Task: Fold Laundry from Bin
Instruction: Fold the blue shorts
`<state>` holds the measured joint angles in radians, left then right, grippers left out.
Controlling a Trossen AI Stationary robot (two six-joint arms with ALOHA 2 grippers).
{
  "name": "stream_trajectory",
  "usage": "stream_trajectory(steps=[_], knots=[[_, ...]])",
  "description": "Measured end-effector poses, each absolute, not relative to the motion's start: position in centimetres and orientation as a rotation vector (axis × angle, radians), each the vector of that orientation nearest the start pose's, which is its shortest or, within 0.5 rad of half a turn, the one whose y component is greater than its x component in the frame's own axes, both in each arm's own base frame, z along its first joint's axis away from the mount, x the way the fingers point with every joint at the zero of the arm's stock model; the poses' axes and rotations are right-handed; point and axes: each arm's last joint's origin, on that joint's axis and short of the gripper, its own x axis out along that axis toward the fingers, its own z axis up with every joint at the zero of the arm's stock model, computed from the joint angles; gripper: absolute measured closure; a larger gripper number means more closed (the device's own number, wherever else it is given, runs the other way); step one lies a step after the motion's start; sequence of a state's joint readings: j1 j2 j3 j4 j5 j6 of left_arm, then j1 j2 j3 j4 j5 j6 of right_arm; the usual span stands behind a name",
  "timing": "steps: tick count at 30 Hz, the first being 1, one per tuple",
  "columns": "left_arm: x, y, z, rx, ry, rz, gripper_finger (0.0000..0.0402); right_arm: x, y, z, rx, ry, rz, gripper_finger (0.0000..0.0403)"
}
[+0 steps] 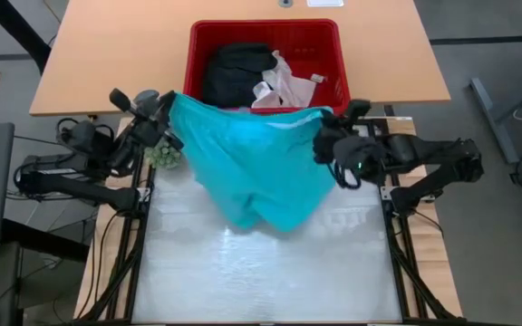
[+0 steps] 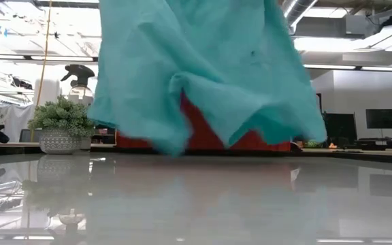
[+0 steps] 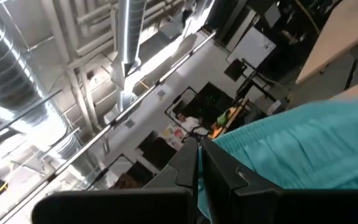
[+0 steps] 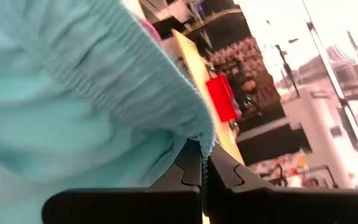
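Note:
The teal garment point(image 1: 256, 167) hangs spread between my two grippers above the white work surface, in front of the red bin point(image 1: 265, 41). My left gripper point(image 1: 172, 107) is shut on its left top corner, my right gripper point(image 1: 326, 127) on its right top corner. In the low view the garment point(image 2: 203, 75) hangs down with its lower edge just above the surface. The bin holds the black garment point(image 1: 236, 72) and white cloth point(image 1: 284, 86). My left gripper pinches the garment's ribbed top edge at its left corner point(image 3: 213, 149) between its two fingers. The cloth runs off taut toward the other gripper and hangs below, lifted. My right gripper pinches the ribbed band at the garment's right corner point(image 4: 201, 140) between its two fingers. The cloth hangs below the fingers, lifted.
The red bin stands on the wooden table at the far side. A small potted plant point(image 1: 161, 156) stands by the left arm at the work surface's left edge. The white surface point(image 1: 261, 272) lies open toward the near edge.

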<state>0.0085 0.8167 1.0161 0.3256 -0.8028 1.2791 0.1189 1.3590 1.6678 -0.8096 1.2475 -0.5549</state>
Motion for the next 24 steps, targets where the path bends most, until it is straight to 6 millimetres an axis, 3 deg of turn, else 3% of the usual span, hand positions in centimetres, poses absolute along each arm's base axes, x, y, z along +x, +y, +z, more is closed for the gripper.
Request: stream_trajectory(steps=[7,14,18,21,24], knots=[[14.6,3.6,44.0,0.994,0.143,0.959,0.0401,24.7,-3.4,45.6,-0.759,0.773,-1.094,0.0382],[15.8,7.3,43.8,1.117,0.159,1.014,0.0401,23.9,-8.4,46.1,-0.682,0.814,-1.289,0.0382],[16.3,7.7,43.9,1.150,0.126,1.010,0.0401,24.0,-7.7,46.6,-0.693,0.779,-1.290,0.0382],[16.8,6.9,43.3,1.044,0.122,0.934,0.0401,24.4,-5.7,46.2,-0.726,0.777,-1.228,0.0382],[17.0,6.0,41.1,0.932,0.279,0.788,0.0401,24.4,-3.0,45.0,-0.699,0.756,-1.126,0.0382]])
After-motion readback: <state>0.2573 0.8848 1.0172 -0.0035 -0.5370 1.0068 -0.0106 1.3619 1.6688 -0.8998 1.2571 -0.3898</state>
